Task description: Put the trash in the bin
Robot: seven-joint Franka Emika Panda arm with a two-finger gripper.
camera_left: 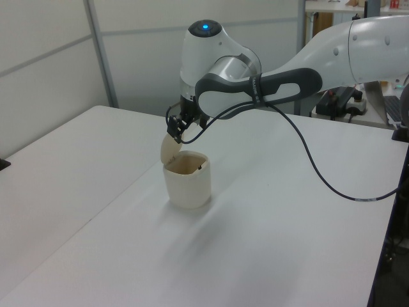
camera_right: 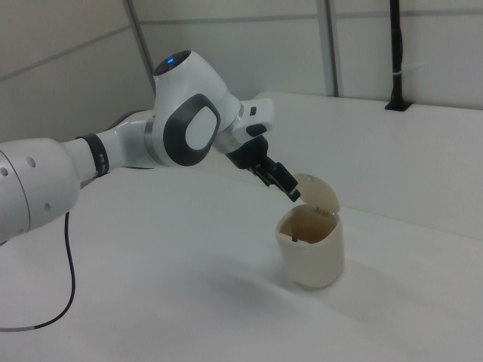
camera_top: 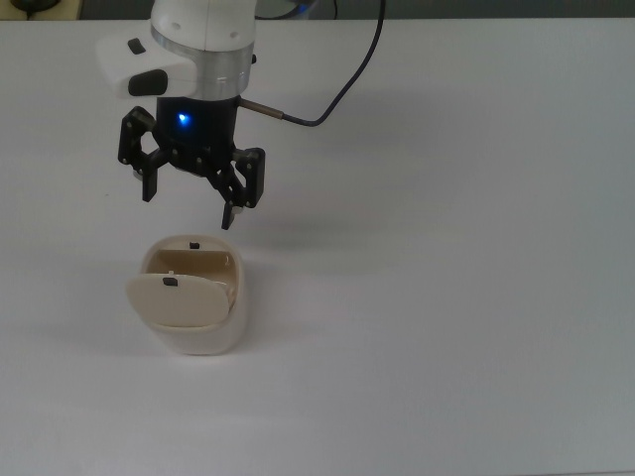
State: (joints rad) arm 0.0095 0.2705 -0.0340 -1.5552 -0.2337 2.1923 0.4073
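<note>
The cream-beige bin (camera_top: 195, 340) stands on the white table with its swing lid (camera_top: 177, 302) tipped open, so the tan inside shows. My gripper (camera_top: 189, 206) hangs just above the bin's far rim in the top view, open, with nothing between its black fingers. In the left view the gripper (camera_left: 176, 130) is over the bin (camera_left: 187, 187), beside the raised lid. The right view shows the gripper (camera_right: 290, 191) close to the lid, above the bin (camera_right: 314, 255). The trash does not show in any view.
A black cable (camera_top: 342, 96) runs from the gripper's wrist toward the top view's upper edge. The white table (camera_top: 446, 297) spreads around the bin. Wall panels (camera_left: 57, 64) stand behind the table in the left view.
</note>
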